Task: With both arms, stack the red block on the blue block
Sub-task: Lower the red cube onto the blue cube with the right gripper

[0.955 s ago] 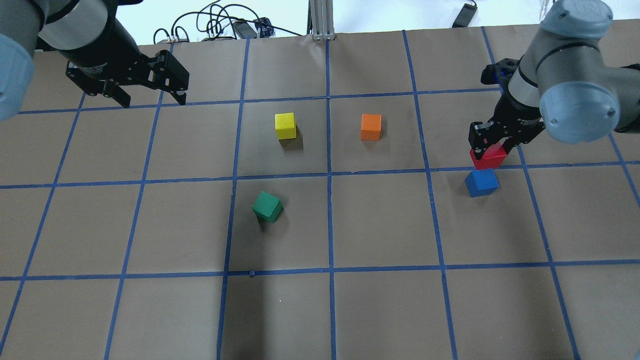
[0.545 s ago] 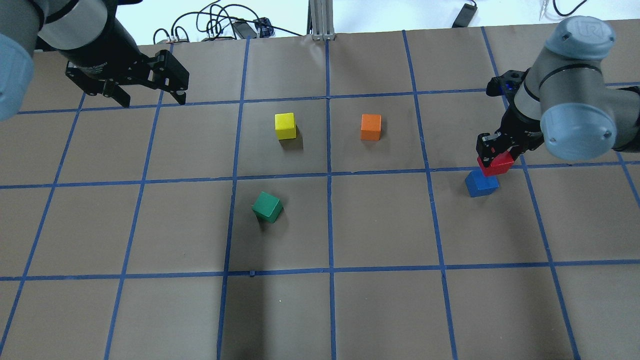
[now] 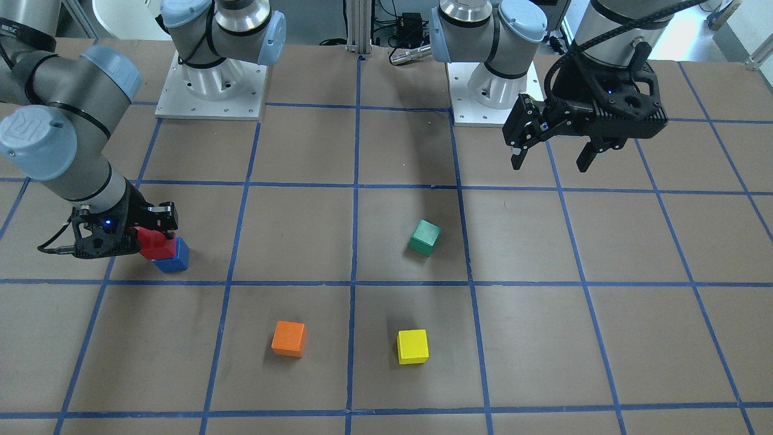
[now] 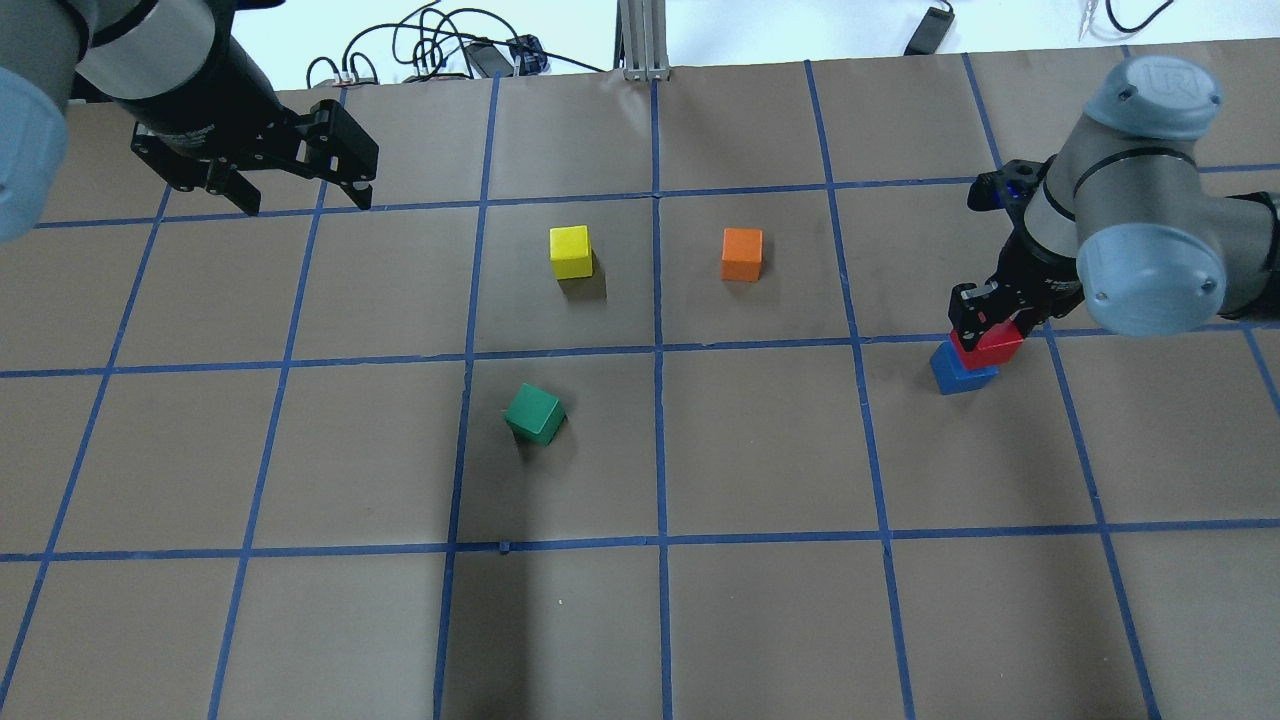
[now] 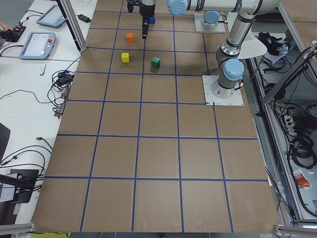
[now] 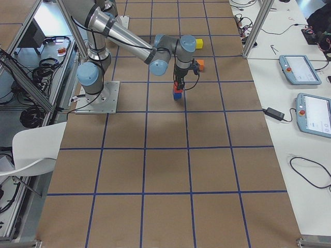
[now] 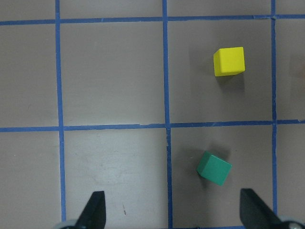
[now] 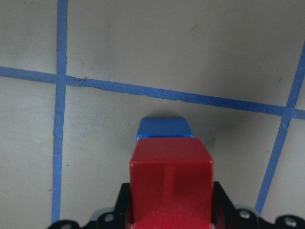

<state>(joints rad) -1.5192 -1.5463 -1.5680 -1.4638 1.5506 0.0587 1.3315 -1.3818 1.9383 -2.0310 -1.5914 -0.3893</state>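
My right gripper (image 4: 988, 322) is shut on the red block (image 4: 992, 346) and holds it over the blue block (image 4: 958, 376), which sits on the table at the right. The red block overlaps the blue block's top; I cannot tell whether they touch. In the right wrist view the red block (image 8: 171, 174) hides most of the blue block (image 8: 164, 128). In the front view the red block (image 3: 151, 240) sits a little off-centre above the blue block (image 3: 175, 258). My left gripper (image 4: 307, 203) is open and empty, hovering high at the far left.
A yellow cube (image 4: 571, 251) and an orange cube (image 4: 742, 253) stand mid-table. A green cube (image 4: 534, 413) lies turned, nearer the robot; it also shows below the left gripper (image 7: 214, 168). Blue tape lines grid the brown table (image 4: 760, 600).
My right gripper has carried the red block down and toward the blue block, so the red now overlaps the blue's top. The left arm has not moved.
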